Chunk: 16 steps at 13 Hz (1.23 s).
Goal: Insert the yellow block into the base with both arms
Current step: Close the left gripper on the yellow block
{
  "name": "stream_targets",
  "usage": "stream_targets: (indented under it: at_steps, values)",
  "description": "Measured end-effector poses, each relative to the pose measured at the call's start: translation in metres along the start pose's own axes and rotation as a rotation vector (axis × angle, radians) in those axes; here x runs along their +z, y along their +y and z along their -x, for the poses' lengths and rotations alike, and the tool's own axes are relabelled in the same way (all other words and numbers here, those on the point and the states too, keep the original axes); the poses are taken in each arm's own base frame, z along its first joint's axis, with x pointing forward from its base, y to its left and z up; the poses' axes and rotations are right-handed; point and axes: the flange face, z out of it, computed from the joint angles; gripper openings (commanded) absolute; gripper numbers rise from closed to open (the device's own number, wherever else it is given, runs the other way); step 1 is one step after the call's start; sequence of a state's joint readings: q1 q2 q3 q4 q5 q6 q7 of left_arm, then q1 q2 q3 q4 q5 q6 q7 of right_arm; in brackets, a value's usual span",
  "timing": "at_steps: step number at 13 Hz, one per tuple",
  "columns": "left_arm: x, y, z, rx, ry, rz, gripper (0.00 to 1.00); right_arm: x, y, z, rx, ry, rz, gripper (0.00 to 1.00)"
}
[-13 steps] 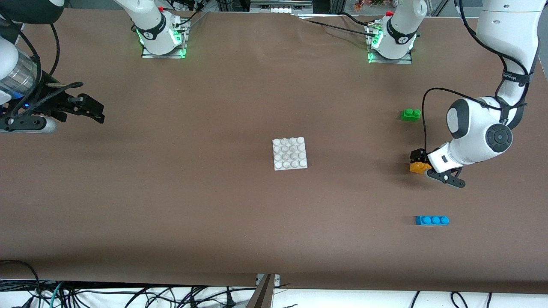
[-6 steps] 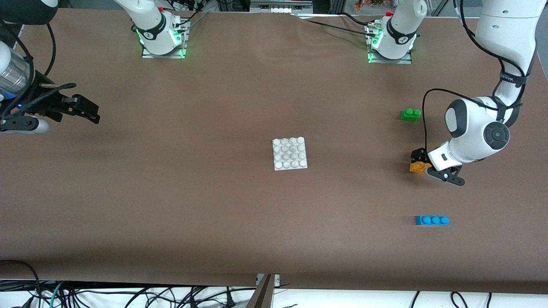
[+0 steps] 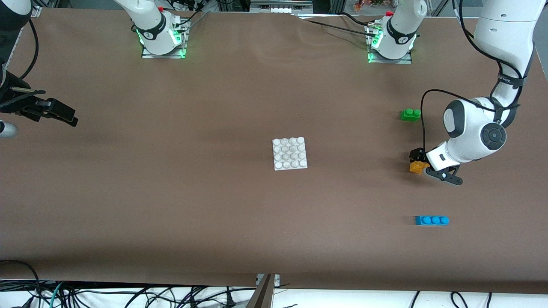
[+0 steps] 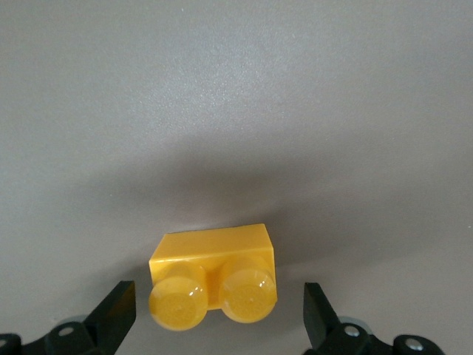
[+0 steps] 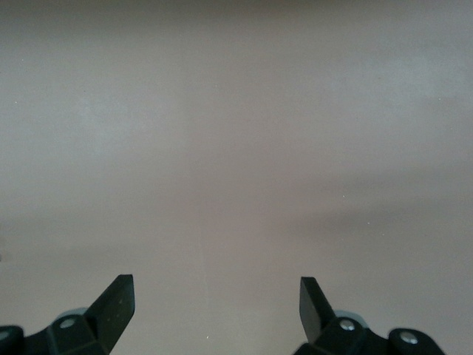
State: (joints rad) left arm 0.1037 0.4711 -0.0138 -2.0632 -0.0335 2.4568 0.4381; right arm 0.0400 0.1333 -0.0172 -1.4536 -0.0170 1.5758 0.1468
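Observation:
The yellow block (image 3: 417, 167) lies on the brown table toward the left arm's end, studs up. My left gripper (image 3: 418, 164) is low over it and open. In the left wrist view the yellow block (image 4: 214, 277) sits between the two spread fingertips of the left gripper (image 4: 218, 310), with a gap on each side. The white base (image 3: 290, 153) lies flat at the table's middle with nothing on it. My right gripper (image 3: 64, 115) is open and empty at the right arm's end of the table. The right wrist view shows only bare table between the fingers of the right gripper (image 5: 218, 307).
A green two-stud brick (image 3: 410, 114) lies farther from the front camera than the yellow block. A blue three-stud brick (image 3: 431, 220) lies nearer to the camera. Both stand well apart from the base.
My right gripper has drawn back toward the right arm's end of the table. My left arm has shifted slightly over the yellow block, which has not moved.

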Motion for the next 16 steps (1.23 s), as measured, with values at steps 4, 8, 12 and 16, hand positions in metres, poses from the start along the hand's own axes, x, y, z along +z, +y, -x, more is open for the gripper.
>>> stream_targets:
  at_steps: [4,8,12,16]
  values:
    - [0.006,0.0,0.001,-0.03,-0.009,0.004,1.0,0.002,-0.002,0.001,-0.001,-0.012,0.002,0.99]
    - [0.007,0.002,-0.001,-0.042,0.002,0.0,0.99,0.003,-0.001,0.002,0.0,-0.024,0.003,0.99]
    - [0.013,0.002,-0.002,-0.047,0.01,-0.004,0.69,0.003,-0.001,0.003,0.0,-0.026,0.004,0.99]
    - [0.015,0.0,-0.002,-0.052,0.009,-0.005,0.33,0.003,-0.001,0.003,0.0,-0.026,0.004,0.99]
